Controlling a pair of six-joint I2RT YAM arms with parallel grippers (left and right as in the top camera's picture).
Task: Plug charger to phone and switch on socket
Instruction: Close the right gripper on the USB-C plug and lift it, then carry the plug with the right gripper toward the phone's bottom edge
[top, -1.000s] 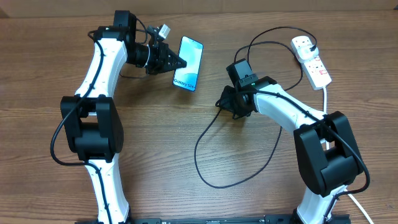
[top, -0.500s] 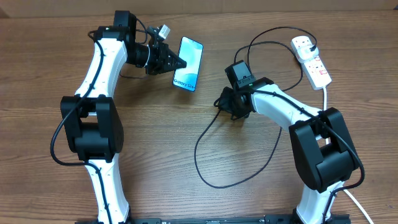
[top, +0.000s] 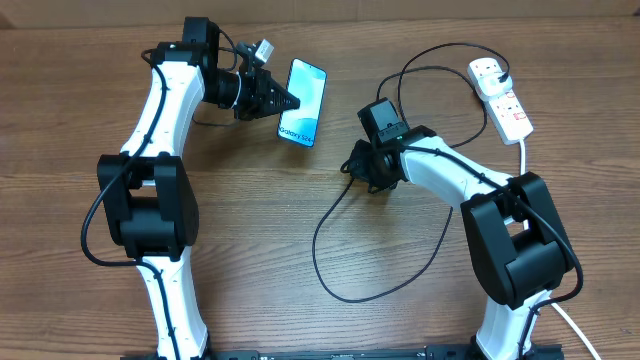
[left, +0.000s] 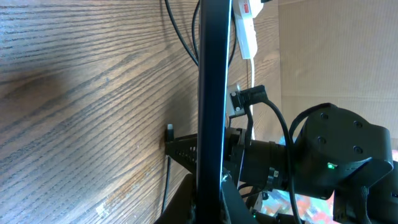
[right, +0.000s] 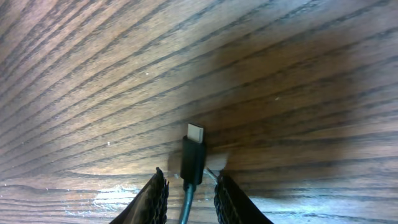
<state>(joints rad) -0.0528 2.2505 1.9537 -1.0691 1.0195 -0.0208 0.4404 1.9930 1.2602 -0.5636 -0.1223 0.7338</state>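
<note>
The phone (top: 303, 102), its blue-teal screen lit, is held at its left edge by my left gripper (top: 289, 102), which is shut on it. In the left wrist view the phone (left: 211, 93) shows edge-on as a dark upright bar between the fingers. The charger's black connector (right: 193, 158) lies on the wood with its metal tip pointing away. My right gripper (right: 191, 177) straddles it, a narrow gap showing on each side. The black cable (top: 330, 215) loops across the table to a white adapter (top: 487, 70) on the socket (top: 502, 97).
The socket's thick white cord (top: 522, 160) runs down the right side behind the right arm. The cable's large loop (top: 400, 285) lies in front of the right arm. The right arm (left: 323, 155) fills the lower right of the left wrist view.
My right gripper has shifted slightly left over the connector and its jaws have narrowed around it. The left arm and phone have not moved.
</note>
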